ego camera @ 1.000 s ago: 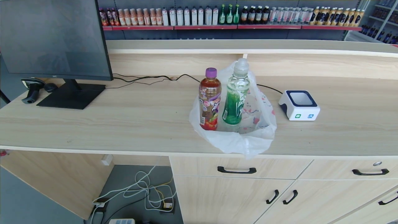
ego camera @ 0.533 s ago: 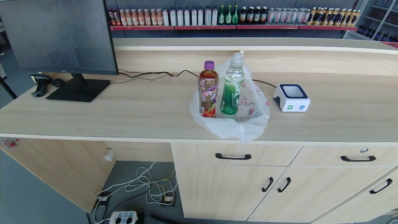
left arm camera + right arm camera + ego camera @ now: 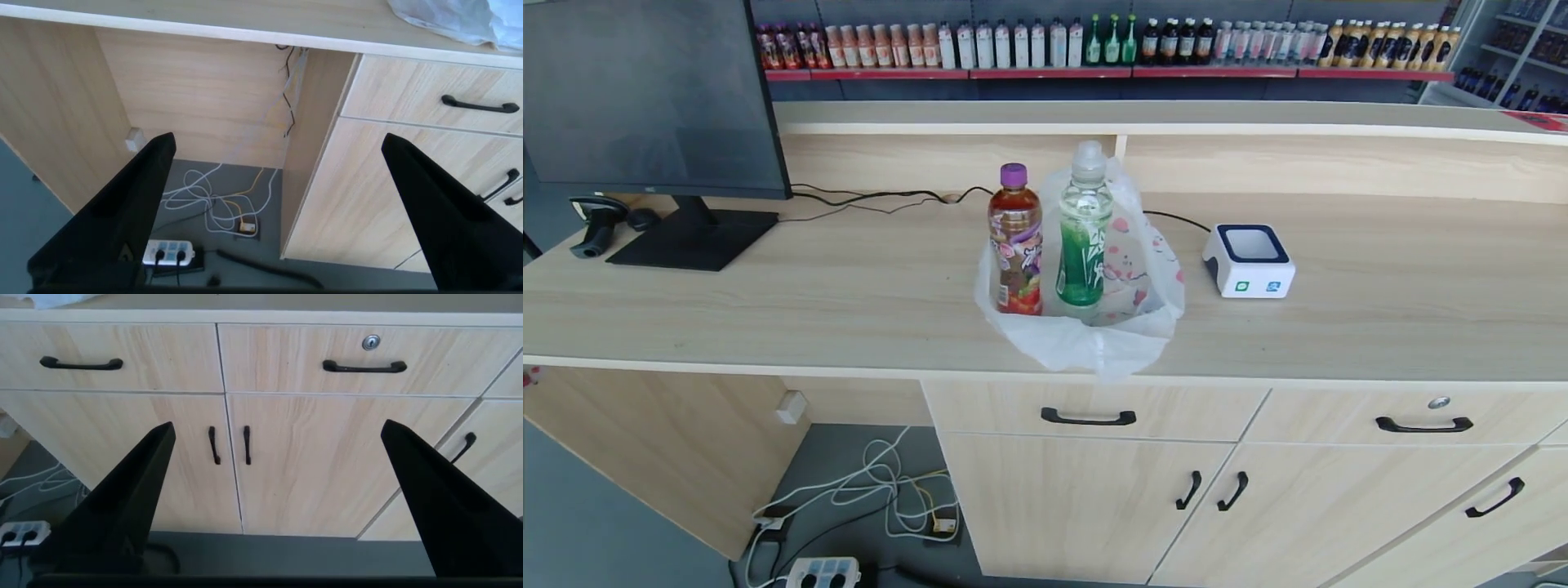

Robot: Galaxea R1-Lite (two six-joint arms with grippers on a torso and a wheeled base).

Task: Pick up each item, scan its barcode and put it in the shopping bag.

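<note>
On the wooden counter a white plastic shopping bag stands open. Two bottles stand upright in it: a brown tea bottle with a purple cap and a clear bottle with a green label. Just beyond the bag's right side sits the white barcode scanner, window facing up. My left gripper is open in front of the counter, above its level, facing the cabinet side, with the bag's edge beyond it. The right gripper is open too, facing the drawer fronts. Neither holds anything.
A monitor stands at the counter's back left with a handheld scanner beside it. Cables run along the back ledge. Cords and a power strip lie on the floor. Shelves of bottles line the far wall.
The head camera has moved, shifting the whole picture left and slightly down. Bottles, bag and scanner keep their places relative to one another.
</note>
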